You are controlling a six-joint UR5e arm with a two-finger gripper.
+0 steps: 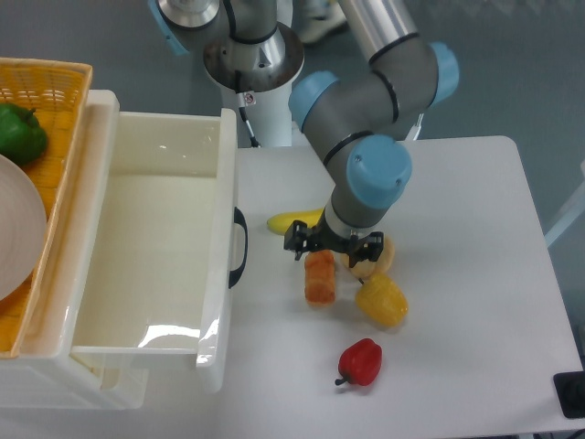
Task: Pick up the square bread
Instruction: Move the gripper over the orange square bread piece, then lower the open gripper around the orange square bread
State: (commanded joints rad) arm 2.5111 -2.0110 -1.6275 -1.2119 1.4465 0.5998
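**Tool positioned above the square bread, jaws spread**

The square bread [320,276] lies on the white desk [457,210], just right of the open white drawer [146,247] and its black handle [239,247]. It lies lengthwise, running away from the camera, with its far end under the tool.

The tool [333,249] hangs directly over the far end of the square bread. Its two black fingers are spread apart: one sits to the left of the loaf's far end, the other to the right, over the pale bun [377,259]. The jaws grip nothing. The fingertips are above the loaf, not touching it.

Adjacent items on the desk:
- The pale bun lies just right of the square bread, partly hidden by the arm.
- A yellow pepper [382,300] lies just in front of the bun.
- A red pepper [360,362] lies nearer the camera, apart from the others.
- A banana [291,222] lies behind the tool.

A wicker basket [46,78] at the far left holds a green pepper [20,133].
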